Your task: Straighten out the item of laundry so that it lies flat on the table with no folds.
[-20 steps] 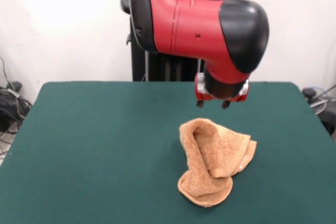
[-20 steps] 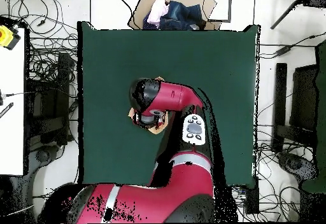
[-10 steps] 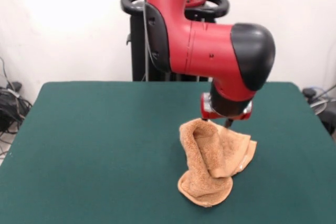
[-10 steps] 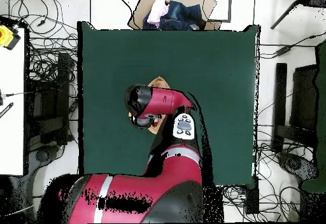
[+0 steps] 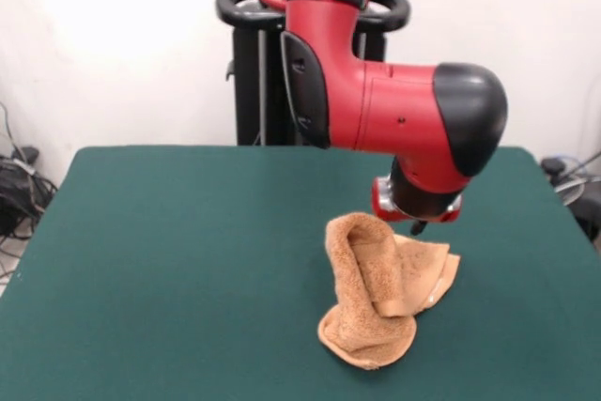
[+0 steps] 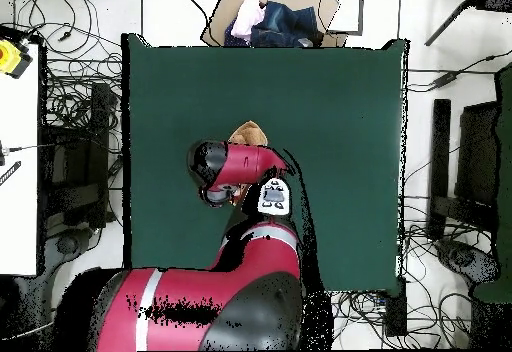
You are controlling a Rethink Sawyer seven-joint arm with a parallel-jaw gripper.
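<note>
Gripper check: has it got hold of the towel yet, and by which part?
Cannot be told. The gripper is down at the far edge of the crumpled towel, mostly hidden behind the wrist, and no part of the towel looks lifted.

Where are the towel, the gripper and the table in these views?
towel (image 5: 371, 302): front view, on the fuzzy folded middle.
gripper (image 5: 418, 225): front view, at its tips just over the towel's far edge.
table (image 5: 169, 260): front view, on bare green cloth beside the towel.

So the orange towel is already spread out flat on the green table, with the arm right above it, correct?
Not flat. In the front view the towel is bunched into a folded heap on the green table. The arm is indeed right above it.
</note>
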